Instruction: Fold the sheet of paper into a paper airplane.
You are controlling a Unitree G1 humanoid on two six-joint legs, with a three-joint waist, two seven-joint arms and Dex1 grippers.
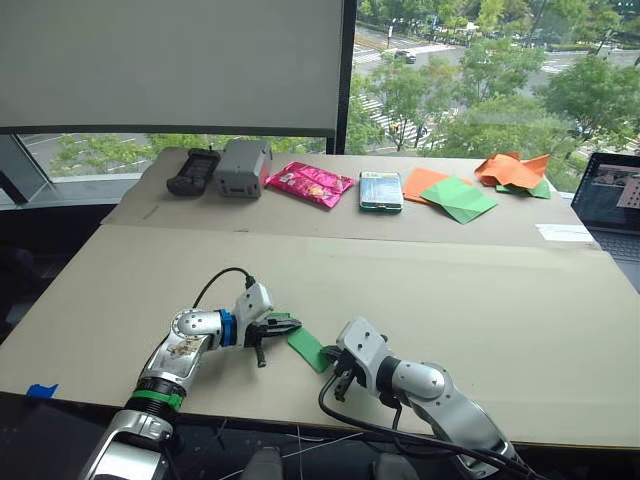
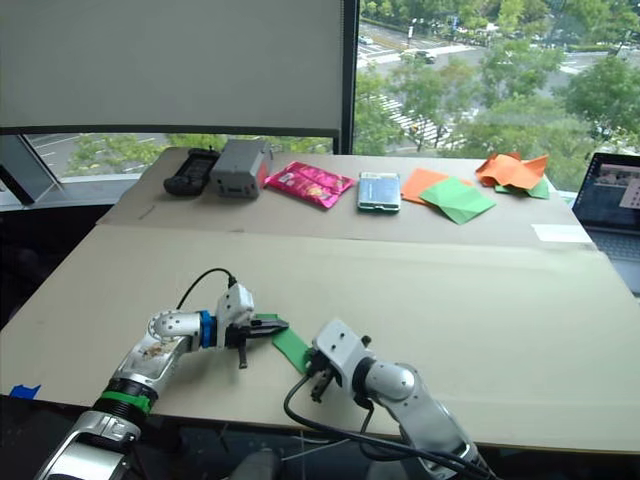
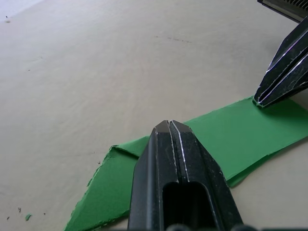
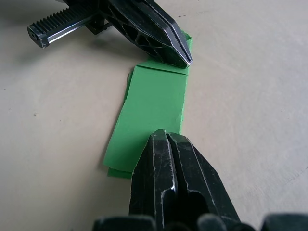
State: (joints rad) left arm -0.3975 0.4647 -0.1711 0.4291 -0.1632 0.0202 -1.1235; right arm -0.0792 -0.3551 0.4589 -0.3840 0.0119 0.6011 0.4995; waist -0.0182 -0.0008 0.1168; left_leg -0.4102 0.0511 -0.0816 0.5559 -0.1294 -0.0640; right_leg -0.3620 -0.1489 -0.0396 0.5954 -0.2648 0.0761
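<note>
The sheet of paper lies on the cardboard table top near the front edge, folded into a narrow bright green strip of layers with a pointed end. My left gripper is shut, its tip resting on the strip's far end. My right gripper is shut too, its tip down on the near end of the strip. The two tips face each other along the paper, about a gripper's length apart. In the left wrist view the right gripper's fingers touch the green surface.
Along the table's back lie a black controller, a grey box, a pink packet, a small flat plastic box, flat orange and paler green papers and crumpled orange paper. A laptop stands at the right edge.
</note>
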